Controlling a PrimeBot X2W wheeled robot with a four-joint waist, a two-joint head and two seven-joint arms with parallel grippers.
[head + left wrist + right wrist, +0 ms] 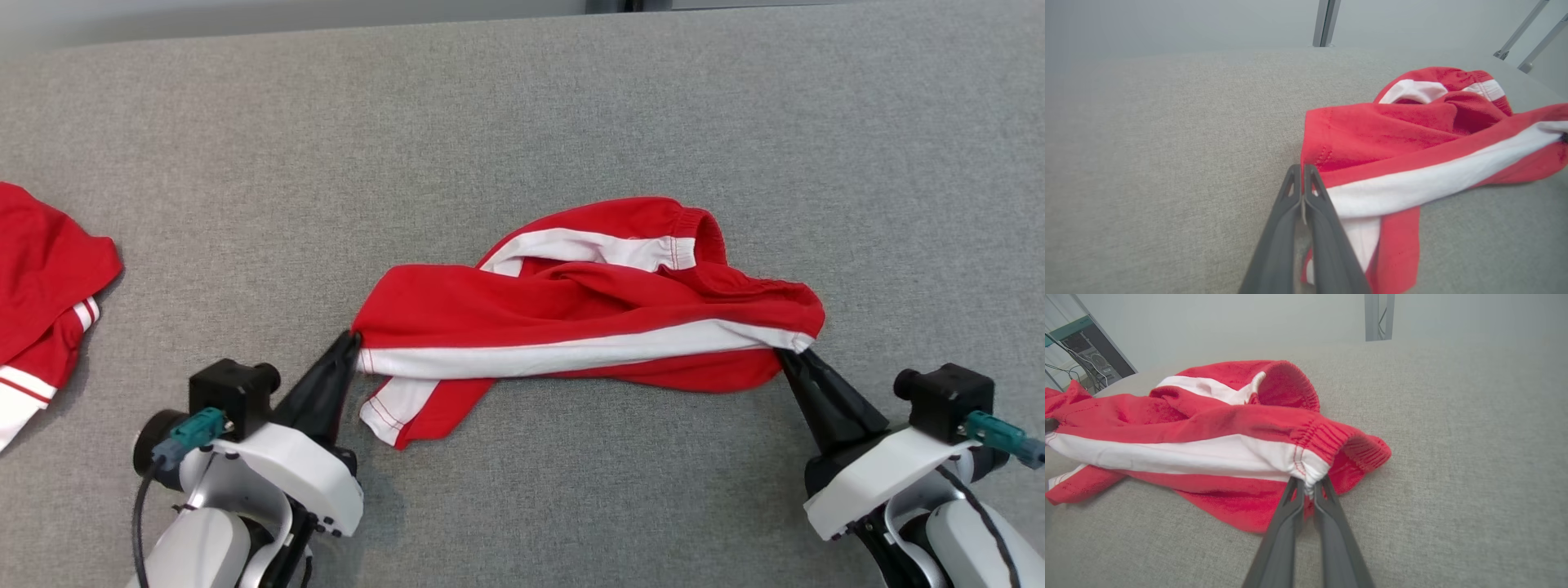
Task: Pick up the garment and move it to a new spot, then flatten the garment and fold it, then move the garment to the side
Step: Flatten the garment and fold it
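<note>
The garment (588, 327), red shorts with a broad white side stripe and a gathered elastic waistband, lies rumpled on the counter (522, 122) just toward 4 o'clock from the middle of the head view. It is drawn out sideways between the two arms. At its 9 o'clock end the left gripper (353, 339) has its jaws pressed together on the hemmed corner where the white stripe begins, with a sliver of white cloth caught between the dark fingers in the left wrist view. At its 3 o'clock end the right gripper (785, 355) pinches the waistband where the stripe meets the elastic, the jaws closed narrowly with cloth bunched between them. A loose leg flap hangs toward 7 o'clock under the stripe and rests on the counter. A second red cloth (41, 278) with white trim lies well apart at the 9 o'clock edge. The counter is covered in grey woven fabric. Beyond its far edge stands a pale wall (1167, 20), with a metal post (1326, 22) at 12 o'clock in the left wrist view. A computer tower (1090, 359) with trailing cables sits at 10 o'clock in the right wrist view.
</note>
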